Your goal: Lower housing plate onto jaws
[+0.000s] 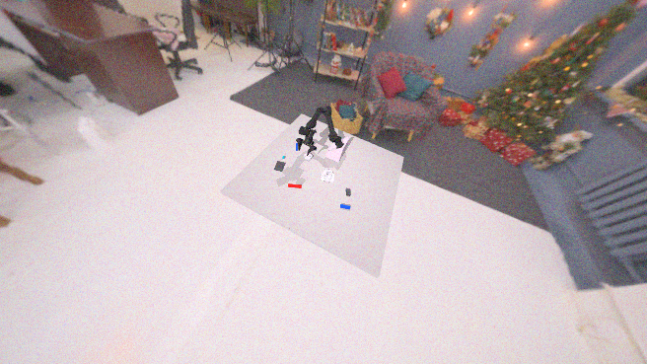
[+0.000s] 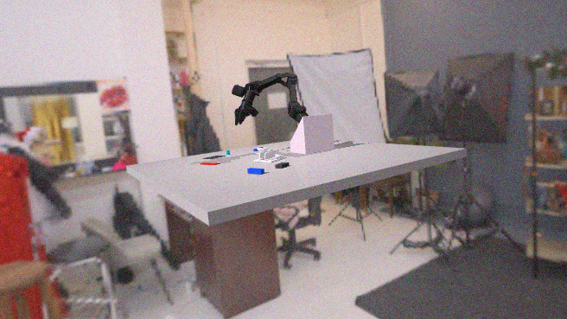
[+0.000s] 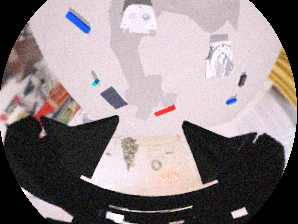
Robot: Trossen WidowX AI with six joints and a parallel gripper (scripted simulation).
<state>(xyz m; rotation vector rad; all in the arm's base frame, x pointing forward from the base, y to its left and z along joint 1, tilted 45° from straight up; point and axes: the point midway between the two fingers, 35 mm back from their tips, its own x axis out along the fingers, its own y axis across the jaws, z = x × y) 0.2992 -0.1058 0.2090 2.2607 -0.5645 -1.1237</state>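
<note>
My gripper [image 1: 306, 149] [image 2: 246, 118] [image 3: 150, 121] is open and empty, high above the table, with its fingers wide apart. A small white plate with two round marks [image 1: 308, 157] [image 3: 140, 25], which looks like the housing plate, lies on the table, apart from the white assembly; I cannot make it out in the exterior view. The white assembly [image 1: 327, 176] [image 2: 268, 156] [image 3: 220, 61] stands on the table with curved upright parts. Its jaws, pins and stubs are too small to tell apart.
A pale wedge block [image 1: 334, 153] [image 2: 319, 134] stands by the arm's base. A red bar [image 1: 295, 185] [image 3: 165, 110], a dark flat square [image 1: 279, 166] [image 3: 114, 97], a cyan piece [image 3: 96, 82], a black block [image 2: 282, 165] and two blue blocks [image 2: 256, 171] [image 3: 78, 22] lie around.
</note>
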